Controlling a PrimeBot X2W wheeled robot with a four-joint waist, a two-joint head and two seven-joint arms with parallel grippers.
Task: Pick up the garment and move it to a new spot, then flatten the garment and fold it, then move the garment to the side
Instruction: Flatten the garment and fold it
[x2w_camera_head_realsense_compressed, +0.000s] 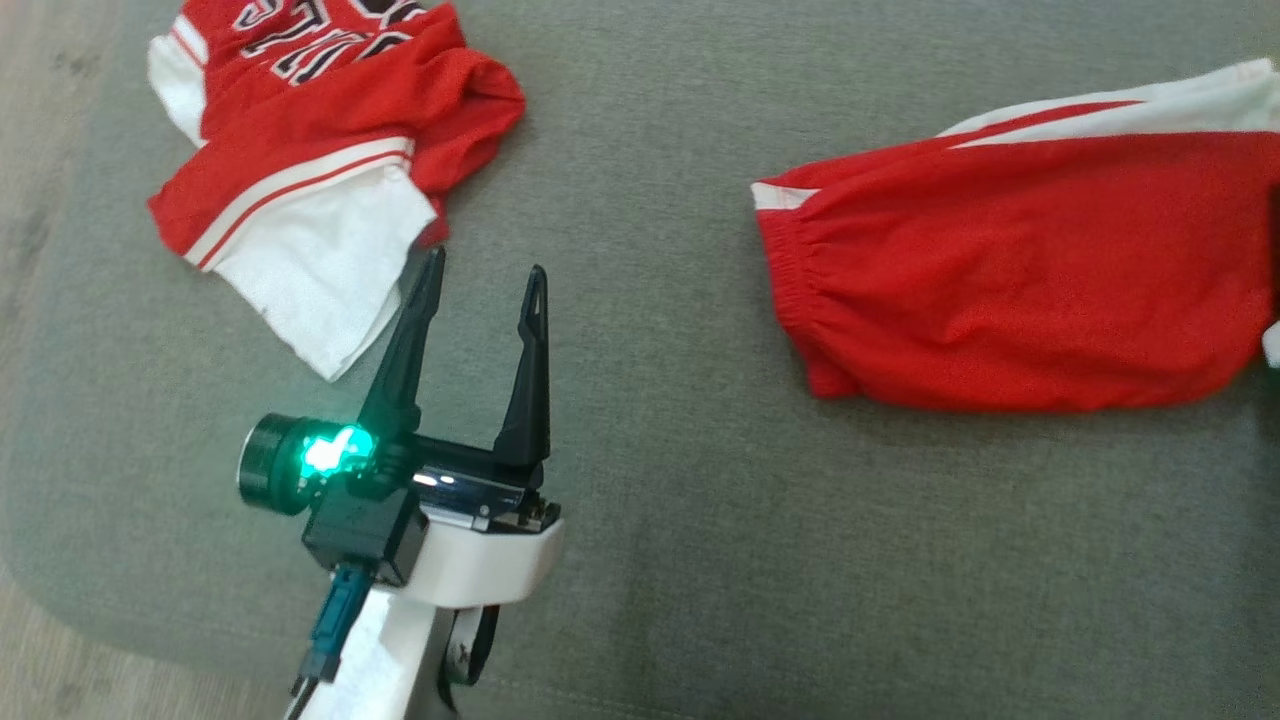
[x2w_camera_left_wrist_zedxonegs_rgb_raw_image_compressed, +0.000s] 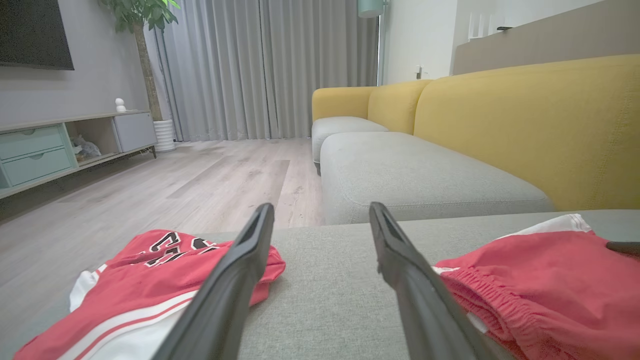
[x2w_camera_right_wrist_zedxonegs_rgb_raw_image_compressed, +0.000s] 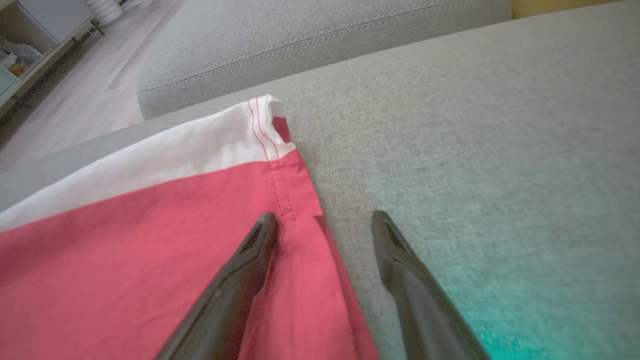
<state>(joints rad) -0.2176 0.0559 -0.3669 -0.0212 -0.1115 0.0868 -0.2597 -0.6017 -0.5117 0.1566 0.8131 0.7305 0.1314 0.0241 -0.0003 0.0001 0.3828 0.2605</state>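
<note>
A grey sofa cushion is seen from above. The task's garment, red shorts with an elastic waistband and white trim, lies folded flat at the right of the frame. At the upper left, a crumpled red and white jersey with black lettering lies well apart from the shorts. The left gripper sits at lower centre-left, its claw released and empty, one fingertip just beside the jersey's white edge. In the right wrist view, the right gripper is also released, straddling the shorts' side edge near the white hem, one finger over the red fabric and the other over bare cushion.
</note>
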